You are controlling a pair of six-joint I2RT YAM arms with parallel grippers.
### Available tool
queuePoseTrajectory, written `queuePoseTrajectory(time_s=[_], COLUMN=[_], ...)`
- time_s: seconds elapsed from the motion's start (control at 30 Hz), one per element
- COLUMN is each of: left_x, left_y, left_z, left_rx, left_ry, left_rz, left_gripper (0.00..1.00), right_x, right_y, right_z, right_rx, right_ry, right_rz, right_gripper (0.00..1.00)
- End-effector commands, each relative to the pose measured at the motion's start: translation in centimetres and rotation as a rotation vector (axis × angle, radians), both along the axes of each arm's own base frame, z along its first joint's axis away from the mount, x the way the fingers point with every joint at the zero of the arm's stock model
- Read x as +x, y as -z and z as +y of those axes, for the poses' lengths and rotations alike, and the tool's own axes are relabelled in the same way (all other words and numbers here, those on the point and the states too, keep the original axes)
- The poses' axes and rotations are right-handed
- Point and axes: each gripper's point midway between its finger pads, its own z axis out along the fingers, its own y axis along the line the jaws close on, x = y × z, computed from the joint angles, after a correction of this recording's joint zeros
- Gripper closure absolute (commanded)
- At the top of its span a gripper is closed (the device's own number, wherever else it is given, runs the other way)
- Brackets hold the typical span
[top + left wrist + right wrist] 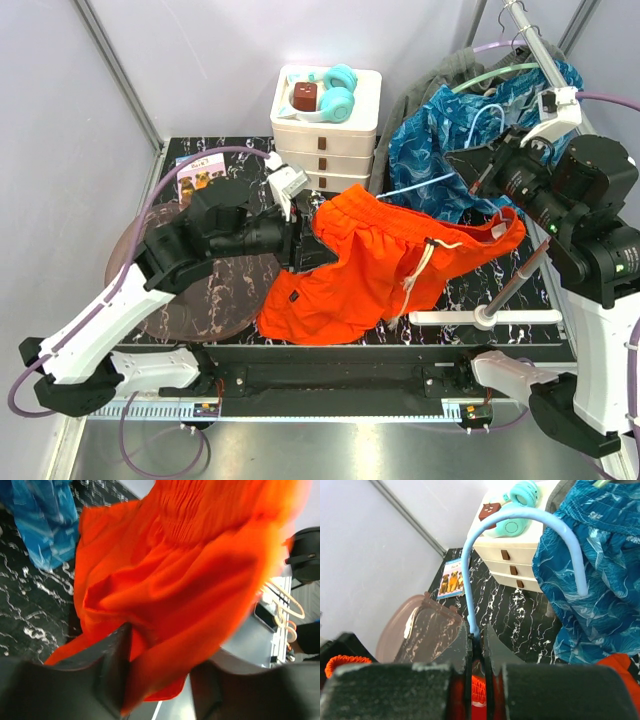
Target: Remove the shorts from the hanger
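While the orange shorts (380, 260) sprawl across the middle of the table (545, 295) in the overhead view, the left gripper (297, 245) is closing on their left edge. At upper right, the right gripper (478, 182) holds the light blue hanger (420, 186). Blue patterned shorts (450, 130) and a grey pair (450, 70) hang behind. The left wrist view shows orange cloth between the still-open fingers (112, 670). In the right wrist view, that gripper is closed tight on the base of the hanger's hook at bottom centre, with orange cloth just below. The step looks like separating shorts from hanger. The next move likely calls for drawing the arms apart until the waistband slips free.
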Motion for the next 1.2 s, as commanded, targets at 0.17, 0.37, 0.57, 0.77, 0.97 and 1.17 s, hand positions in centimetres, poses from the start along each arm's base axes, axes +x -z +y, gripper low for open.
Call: queuePoseTrajectory(time_s=[0.17, 0.37, 0.57, 0.77, 0.97, 1.17], left_x=[1.1, 2.0, 1.4, 0.5, 1.5, 4.1], left_y=[-0.9, -1.5, -1.2, -1.6, -3.1, -7.8], left_z=[2.4, 7.1, 8.8, 5.8, 2.4, 5.0], left_rx=[-0.064, -0.108, -0.143, -0.175, -0.241, -0.219], left_ry=[-0.15, -0.39, -0.435, -0.309, -0.241, -0.407], left_rz=[-0.026, -0.039, -0.03, 0.037, 0.075, -0.076], left_gripper=[1.0, 1.0, 1.0, 1.0, 1.0, 1.0], right_x=[-1.1, -1.3, -1.8, -2.0, -2.7, -3.7], right_y=[-3.5, -2.8, -3.2, -5.4, -9.0, -10.4], right_z=[-2.3, -4.1, -4.9, 1.6, 5.5, 4.2], right_rx=[0.141, 0.113, 0.189, 0.39, 0.554, 0.446], right_ry=[0.141, 0.228, 0.276, -0.058, -0.313, -0.255], right_rz=[-0.08, -0.08, -0.092, -0.062, -0.073, -0.114], right_gripper=[1.0, 1.0, 1.0, 1.0, 1.0, 1.0])
